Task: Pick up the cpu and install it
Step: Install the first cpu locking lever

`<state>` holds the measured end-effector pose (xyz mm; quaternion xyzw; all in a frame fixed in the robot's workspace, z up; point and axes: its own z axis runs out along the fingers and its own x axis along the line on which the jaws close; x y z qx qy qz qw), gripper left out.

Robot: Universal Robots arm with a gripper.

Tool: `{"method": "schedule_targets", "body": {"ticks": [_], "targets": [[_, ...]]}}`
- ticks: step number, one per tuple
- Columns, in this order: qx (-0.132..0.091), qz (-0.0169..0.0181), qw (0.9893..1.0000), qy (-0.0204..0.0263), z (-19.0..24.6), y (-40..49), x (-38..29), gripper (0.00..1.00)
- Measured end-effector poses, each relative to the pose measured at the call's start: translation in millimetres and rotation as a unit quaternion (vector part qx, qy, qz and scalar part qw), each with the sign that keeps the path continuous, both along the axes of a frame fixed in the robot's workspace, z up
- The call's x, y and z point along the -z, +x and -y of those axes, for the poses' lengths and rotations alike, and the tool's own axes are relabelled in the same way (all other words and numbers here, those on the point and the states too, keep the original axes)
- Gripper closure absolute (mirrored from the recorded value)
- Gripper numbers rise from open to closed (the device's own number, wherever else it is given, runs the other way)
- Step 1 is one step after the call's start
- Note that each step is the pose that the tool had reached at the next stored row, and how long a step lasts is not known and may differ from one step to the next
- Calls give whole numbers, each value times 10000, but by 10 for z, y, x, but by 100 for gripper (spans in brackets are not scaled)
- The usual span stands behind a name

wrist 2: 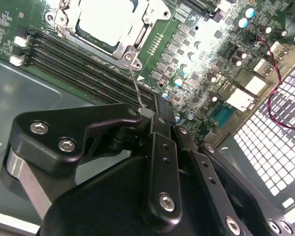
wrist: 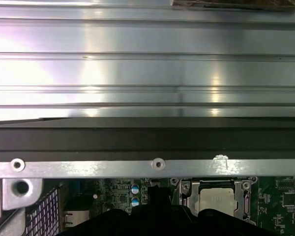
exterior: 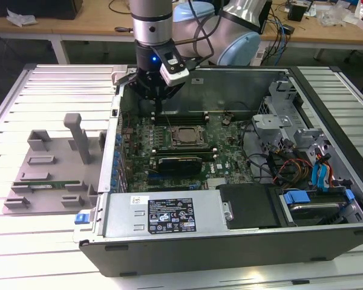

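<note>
Black linkages of the hand (wrist 2: 146, 114), clenched on a thin socket lever (wrist 2: 135, 84), fill the foreground in the second wrist view. Beyond them the cpu (wrist 2: 107, 19) sits in its motherboard socket (wrist 2: 129, 48), inside the open computer case (exterior: 169, 238) on the ribbed desk (exterior: 60, 90).
</note>
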<state>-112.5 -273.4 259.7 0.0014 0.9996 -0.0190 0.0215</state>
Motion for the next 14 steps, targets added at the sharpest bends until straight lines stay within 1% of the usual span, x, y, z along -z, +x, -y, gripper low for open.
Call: {"method": "schedule_targets", "body": {"ticks": [8, 14], "targets": [[0, 0, 10000, 0, 0, 36, 0, 89], [0, 0, 10000, 0, 0, 106, 0, 89]]}}
